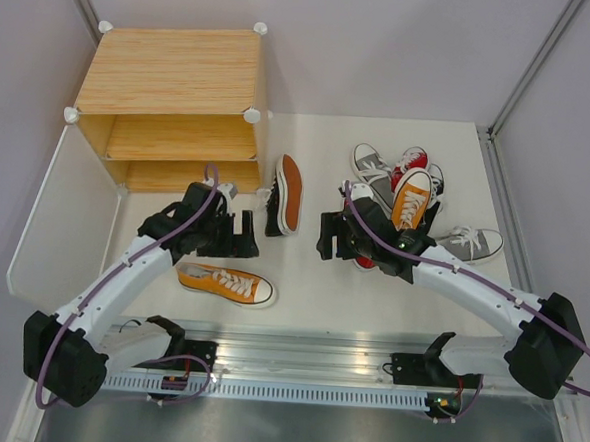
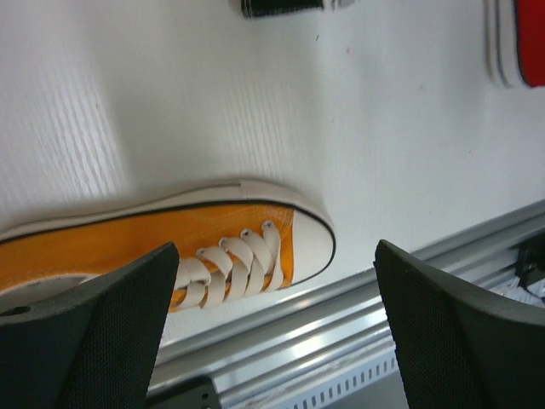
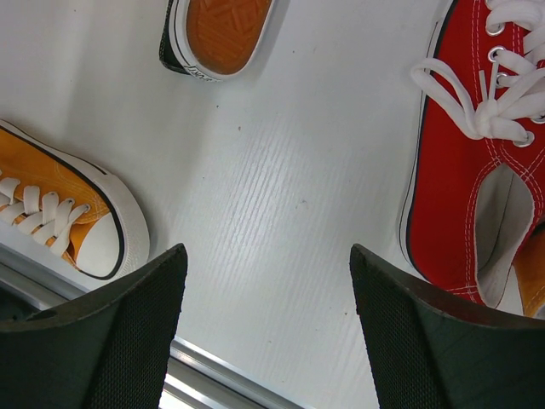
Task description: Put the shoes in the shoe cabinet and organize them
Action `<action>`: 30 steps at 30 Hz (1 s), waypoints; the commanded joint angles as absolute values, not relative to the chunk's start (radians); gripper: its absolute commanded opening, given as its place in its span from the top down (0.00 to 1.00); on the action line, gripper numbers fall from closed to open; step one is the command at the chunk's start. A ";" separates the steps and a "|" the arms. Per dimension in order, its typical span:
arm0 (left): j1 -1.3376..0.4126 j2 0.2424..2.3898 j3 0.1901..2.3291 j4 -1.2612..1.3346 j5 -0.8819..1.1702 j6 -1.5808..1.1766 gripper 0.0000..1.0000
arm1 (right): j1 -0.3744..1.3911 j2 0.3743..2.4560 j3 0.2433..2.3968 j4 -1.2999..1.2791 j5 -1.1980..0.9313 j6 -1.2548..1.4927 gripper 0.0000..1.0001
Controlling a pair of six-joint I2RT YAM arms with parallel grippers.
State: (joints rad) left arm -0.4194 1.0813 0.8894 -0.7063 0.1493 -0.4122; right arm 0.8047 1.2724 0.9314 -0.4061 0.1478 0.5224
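Our left claw (image 2: 275, 247) hangs with jaws wide apart over the orange shoe (image 1: 226, 284) by the tabletop's (image 1: 311, 282) near edge, probably lining up a grasp. Our right claw (image 3: 267, 251), jaws also apart and empty, hovers beside the red shoe (image 3: 451, 187). The shoe cabinet (image 1: 174, 73) stands open at the far-left corner, no shoes inside. Ribbed white tabletop, pale walls (image 1: 386, 46) around.

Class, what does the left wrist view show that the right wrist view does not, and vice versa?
Left wrist only: the long side of the orange canvas sneaker. Right wrist only: the laced top of the red canvas sneaker and a patterned orange sole. Both: that orange sneaker's white toe cap, the white table and the metal rail.
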 commanded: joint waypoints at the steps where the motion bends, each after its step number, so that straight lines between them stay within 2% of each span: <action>1: -0.425 1.065 0.859 -0.805 0.221 -0.405 0.01 | 0.804 1.266 0.937 -0.403 0.150 0.525 0.19; 4: -0.425 1.091 0.864 -0.900 0.134 -0.500 0.02 | 0.802 1.259 0.936 -0.411 0.149 0.528 0.19; 9: -0.436 1.060 0.810 -0.905 0.060 -0.627 0.06 | 0.802 1.243 0.920 -0.411 0.156 0.535 0.19; 17: -0.445 1.126 0.798 -0.790 -0.051 -0.589 0.06 | 0.802 1.246 0.888 -0.377 0.129 0.546 0.19; 24: -0.526 1.209 0.788 -0.759 -0.020 -0.552 0.06 | 0.804 1.249 0.877 -0.367 0.124 0.545 0.19; 27: -0.574 1.238 0.773 -0.758 0.057 -0.578 0.11 | 0.804 1.250 0.879 -0.368 0.126 0.542 0.19; 30: -0.607 1.238 0.744 -0.739 0.116 -0.641 0.22 | 0.802 1.250 0.881 -0.365 0.132 0.540 0.19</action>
State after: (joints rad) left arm -0.5732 1.2339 0.7700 -0.7742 -0.0032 -0.5758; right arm 0.8047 1.2640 0.8787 -0.3965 0.1291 0.5350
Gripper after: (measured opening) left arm 0.806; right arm 0.810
